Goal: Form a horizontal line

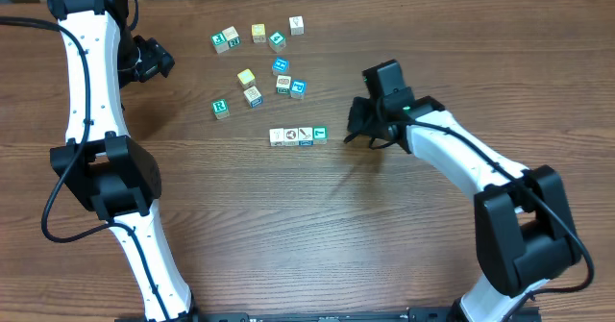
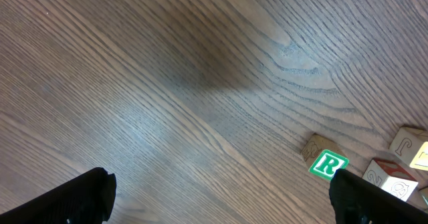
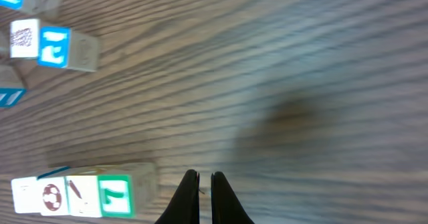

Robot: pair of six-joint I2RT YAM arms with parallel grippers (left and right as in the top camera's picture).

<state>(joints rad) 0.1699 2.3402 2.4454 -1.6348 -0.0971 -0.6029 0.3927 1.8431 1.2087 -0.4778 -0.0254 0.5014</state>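
Four touching cubes form the horizontal line (image 1: pixel 298 136) near the middle of the bench (image 1: pixel 288 235), teal one at its right end. Beside that end the right gripper (image 3: pixel 201 178) hangs empty, fingers nearly together. Loose cubes (image 1: pixel 252 95) lie toward the far edge; the left gripper (image 2: pixel 221 187) gapes wide by the left edge.

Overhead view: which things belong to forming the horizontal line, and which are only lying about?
Belong to the job: the row of four touching cubes; the right tool, closed beside its end.
Lying about: the loose cubes scattered above the row, including the green R cube.
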